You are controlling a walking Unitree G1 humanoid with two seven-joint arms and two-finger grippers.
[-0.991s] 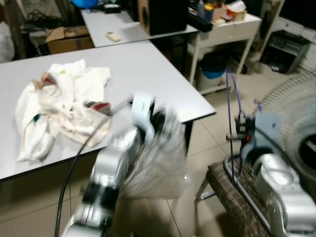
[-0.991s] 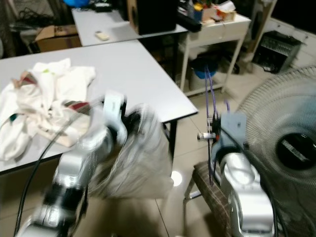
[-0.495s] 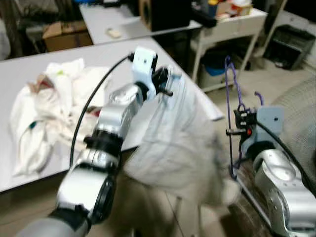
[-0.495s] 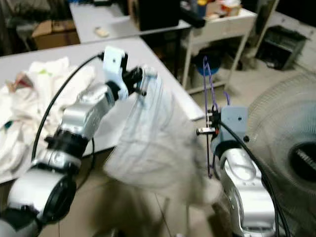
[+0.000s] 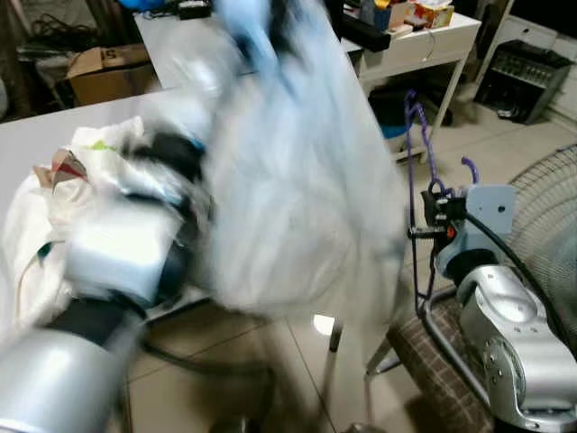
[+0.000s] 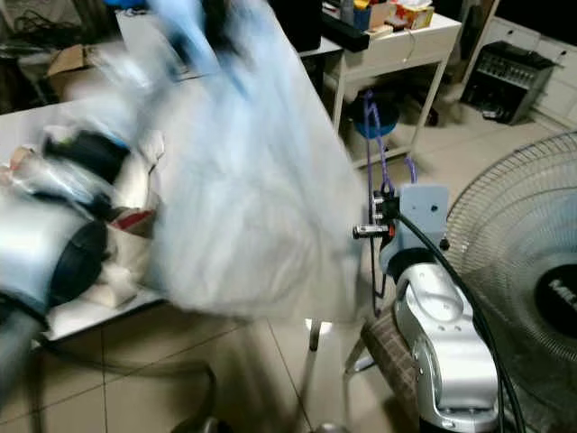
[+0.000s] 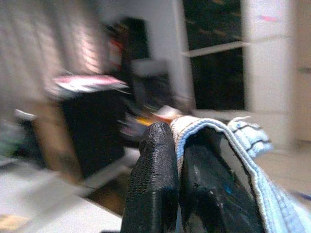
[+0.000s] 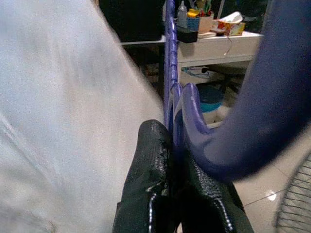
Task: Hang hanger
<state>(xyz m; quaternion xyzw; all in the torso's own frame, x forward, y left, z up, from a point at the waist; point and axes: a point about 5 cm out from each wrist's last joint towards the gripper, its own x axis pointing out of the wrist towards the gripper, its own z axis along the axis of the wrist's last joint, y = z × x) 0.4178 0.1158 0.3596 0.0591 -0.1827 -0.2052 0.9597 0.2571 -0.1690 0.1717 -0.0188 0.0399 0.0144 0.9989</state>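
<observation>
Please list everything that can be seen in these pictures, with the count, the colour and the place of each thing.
garment: one, pale blue-white, lifted in the air by the left gripper, blurred.
hanger: one, purple, upright in the right gripper, beside the garment.
clothes pile: one, white, on the grey table.
table: one, grey, to the robot's left.
fan: one, grey, at the far right.
cardboard box: one, brown, behind the table.
desk: one, white, at the back, with small items on it.
left gripper: black fingers, shut on the garment's hem.
right gripper: black fingers, shut on the hanger.
</observation>
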